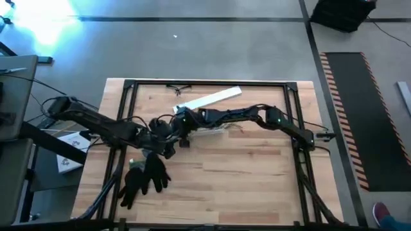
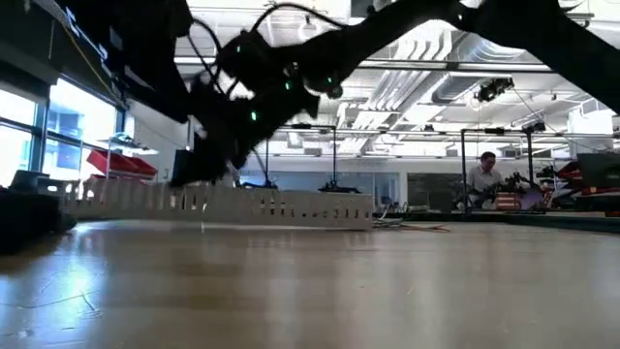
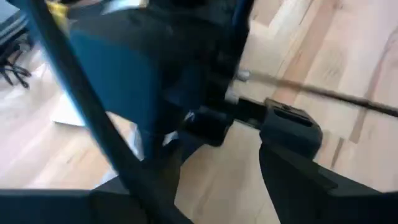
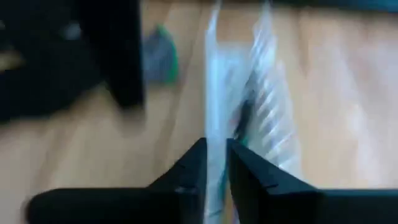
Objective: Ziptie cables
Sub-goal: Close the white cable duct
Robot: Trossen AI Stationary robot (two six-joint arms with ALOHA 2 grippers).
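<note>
Pale wood table from above: both arms are meeting mid-table beside the white slotted channel; the cables, thin and floppy, are peeking out under the right arm, best pinched mid-bundle. Low view is showing them. Left tool: can't tell. Right tool is nearly pressed together over the channel

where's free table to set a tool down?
Free: the table's right-front boards, right of the black gloves. Also the back-right corner past the white channel. Crowded: the middle, where the left hand and right hand meet.
</note>
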